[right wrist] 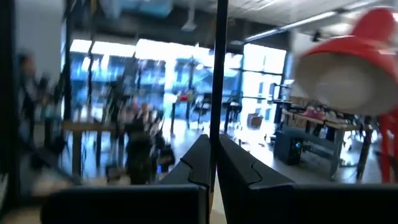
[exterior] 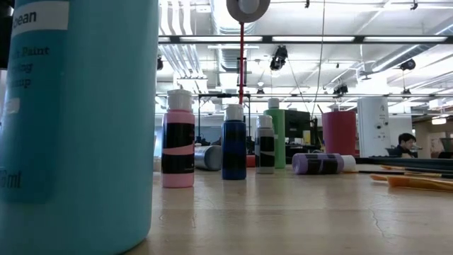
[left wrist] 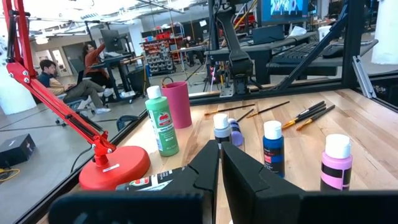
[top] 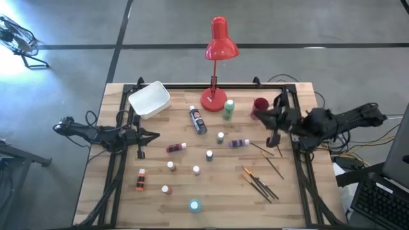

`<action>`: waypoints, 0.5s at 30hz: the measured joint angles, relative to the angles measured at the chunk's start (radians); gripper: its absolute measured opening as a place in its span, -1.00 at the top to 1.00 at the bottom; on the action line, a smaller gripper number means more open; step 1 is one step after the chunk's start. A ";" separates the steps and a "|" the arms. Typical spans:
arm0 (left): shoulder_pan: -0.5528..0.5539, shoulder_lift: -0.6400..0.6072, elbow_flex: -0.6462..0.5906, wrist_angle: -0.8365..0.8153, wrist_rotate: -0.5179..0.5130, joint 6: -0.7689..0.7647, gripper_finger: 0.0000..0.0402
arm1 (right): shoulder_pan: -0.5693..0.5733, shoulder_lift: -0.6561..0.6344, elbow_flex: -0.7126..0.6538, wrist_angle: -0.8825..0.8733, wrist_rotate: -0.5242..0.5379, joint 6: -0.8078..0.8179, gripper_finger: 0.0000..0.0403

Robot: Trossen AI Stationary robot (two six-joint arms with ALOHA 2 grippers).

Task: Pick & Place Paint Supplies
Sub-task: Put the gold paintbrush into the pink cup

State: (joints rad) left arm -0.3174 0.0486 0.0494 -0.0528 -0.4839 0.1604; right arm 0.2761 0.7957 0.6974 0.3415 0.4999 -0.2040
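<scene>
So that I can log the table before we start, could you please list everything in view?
desk lamp: one, red, table's far edge, centre.
tub: one, white, far left.
cup: one, dark red, right of the lamp.
upright bottles: seven; five small white-capped mid-table, one green by the lamp, one teal at the near edge.
lying bottles: four; dark-labelled, purple, red, orange.
paintbrushes: several, wooden-handled, right half.
people: two, seated beyond the table.
left tool: shut, empty, left side.
right tool: shut, holding a paintbrush, right side.
</scene>
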 joint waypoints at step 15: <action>0.000 0.000 0.000 0.000 0.000 0.002 0.88 | 0.118 0.348 0.326 -0.424 0.023 0.124 0.96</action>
State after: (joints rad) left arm -0.3173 0.0486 0.0497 -0.0528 -0.4839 0.1619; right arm 0.3938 1.1442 1.0231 -0.0823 0.5231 -0.0797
